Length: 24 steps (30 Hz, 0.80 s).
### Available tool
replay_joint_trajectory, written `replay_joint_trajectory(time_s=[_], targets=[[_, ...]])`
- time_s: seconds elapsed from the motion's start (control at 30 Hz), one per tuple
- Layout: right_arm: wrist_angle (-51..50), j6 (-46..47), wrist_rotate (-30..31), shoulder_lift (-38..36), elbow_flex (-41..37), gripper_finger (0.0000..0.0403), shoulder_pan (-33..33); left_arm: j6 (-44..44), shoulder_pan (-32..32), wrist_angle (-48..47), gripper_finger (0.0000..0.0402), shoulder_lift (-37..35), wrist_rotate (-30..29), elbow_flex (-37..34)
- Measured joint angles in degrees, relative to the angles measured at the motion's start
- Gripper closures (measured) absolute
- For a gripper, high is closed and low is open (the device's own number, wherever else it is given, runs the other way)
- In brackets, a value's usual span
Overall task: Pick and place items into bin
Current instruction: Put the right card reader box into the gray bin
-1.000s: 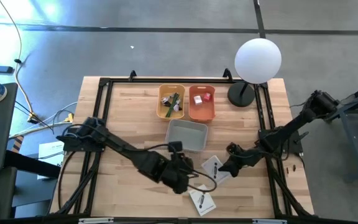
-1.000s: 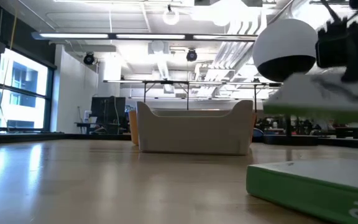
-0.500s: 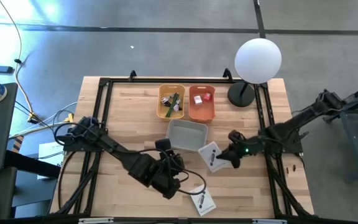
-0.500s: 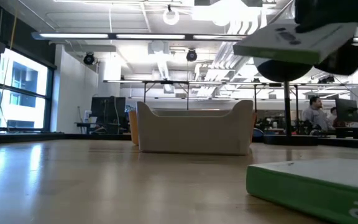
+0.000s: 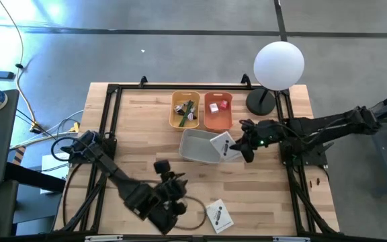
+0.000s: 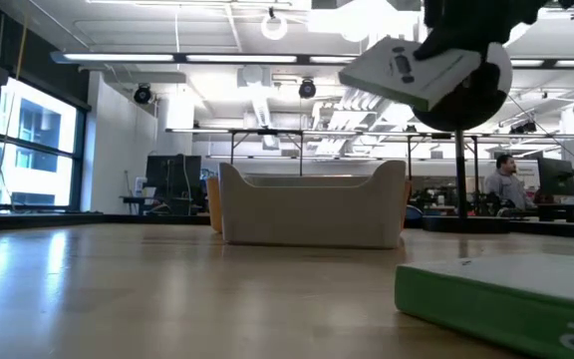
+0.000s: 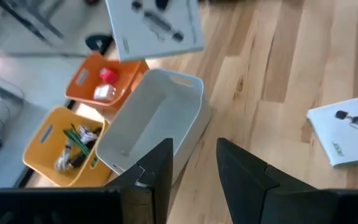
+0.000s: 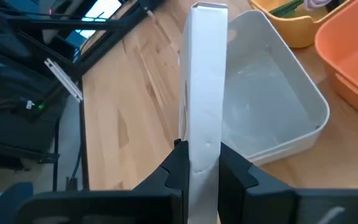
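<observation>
The right pincer (image 5: 246, 142) is closed on a white flat packet (image 5: 224, 146), gripping it by one edge and holding it clear of the bench (image 5: 140, 134). In the right wrist view the packet (image 8: 204, 87) stands edge-on between the two dark fingers (image 8: 174, 168), which press on both of its faces. Just ahead of this pincer and below the packet lies the grey bin (image 5: 201, 146); the packet hangs over the bin's near rim. Beyond the bin from the pincer sit an orange tray (image 5: 218, 113) with a red cube (image 5: 224, 103) and a white cube (image 5: 213, 107), and beside it a yellow tray (image 5: 185, 111) holding a green-handled tool (image 5: 185, 109) and small dark and silver bits (image 5: 190, 117).

The left pincer (image 5: 168, 204) hovers high over the bench near its front edge, its fingers (image 7: 157, 165) partly apart with nothing between them. A second white packet (image 5: 218, 215) lies flat on the bench just beside this pincer, apart from it. A white globe lamp (image 5: 279, 64) stands at the bench's far right corner, behind the right arm.
</observation>
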Motion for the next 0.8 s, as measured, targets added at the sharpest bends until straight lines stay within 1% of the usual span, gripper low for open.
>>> replay_joint_trajectory(time_s=[0.1, 0.2, 0.37, 0.53, 0.6, 0.73, 0.8], targets=[[0.76, -2.17, -3.29, 2.39, 0.00, 0.0360, -1.93, -3.20, -2.42, -1.51, 0.0289, 0.00, -3.22, -0.15], [3.52, -4.32, -5.95, 5.91, 0.00, 0.0358, -2.79, -6.83, -3.79, -1.75, 0.0289, -0.02, -4.88, -1.76], [10.34, -7.16, -8.37, 11.26, -0.02, 0.0365, -4.16, -13.07, -5.08, -1.69, 0.0289, 0.00, -4.92, -4.40], [13.91, -8.27, -11.54, 14.35, -0.02, 0.0360, -7.11, -17.30, -5.50, -0.82, 0.0289, 0.02, -4.32, -6.19], [14.41, -9.25, -12.77, 15.41, -0.02, 0.0360, -8.20, -18.47, -6.04, -0.36, 0.0289, 0.02, -6.27, -6.55], [17.25, -11.16, -15.06, 17.47, 0.00, 0.0365, -9.59, -20.90, -7.46, -0.58, 0.0289, 0.02, -12.43, -6.64], [17.12, -12.40, -15.73, 18.56, 0.77, 0.0365, -10.02, -21.48, -7.81, -0.78, 0.0289, 0.02, -14.29, -6.64]])
